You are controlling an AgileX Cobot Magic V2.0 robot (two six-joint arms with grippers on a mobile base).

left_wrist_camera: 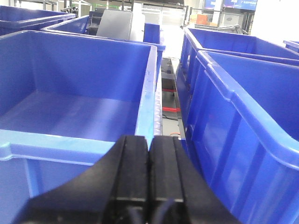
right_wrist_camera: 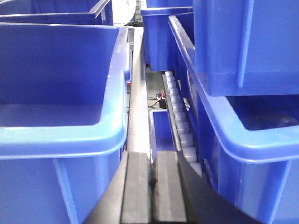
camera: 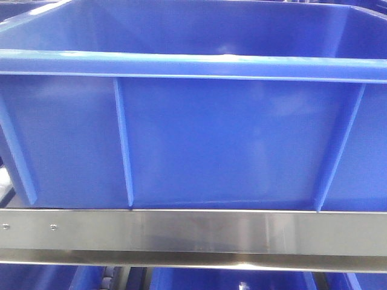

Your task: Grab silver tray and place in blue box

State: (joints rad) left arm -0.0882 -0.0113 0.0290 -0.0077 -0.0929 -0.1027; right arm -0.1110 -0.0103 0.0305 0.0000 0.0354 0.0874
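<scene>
The blue box [camera: 230, 145] fills the front view, its ribbed side wall and thick rim close to the camera. The silver tray is out of view in every frame. In the left wrist view my left gripper [left_wrist_camera: 149, 142] is shut with nothing between its black fingers, just behind the rim of an empty blue box [left_wrist_camera: 70, 107]. In the right wrist view my right gripper [right_wrist_camera: 153, 158] is shut and empty too, its pads pressed together beside the front corner of another blue box [right_wrist_camera: 60, 93]. Neither gripper shows in the front view.
A steel shelf rail [camera: 193, 232] runs under the crate in front. More blue crates [left_wrist_camera: 243, 107] stand to the right of the left gripper. A roller track [right_wrist_camera: 180, 126] and stacked blue crates [right_wrist_camera: 243, 70] lie right of the right gripper. A grey panel [left_wrist_camera: 114, 24] stands far back.
</scene>
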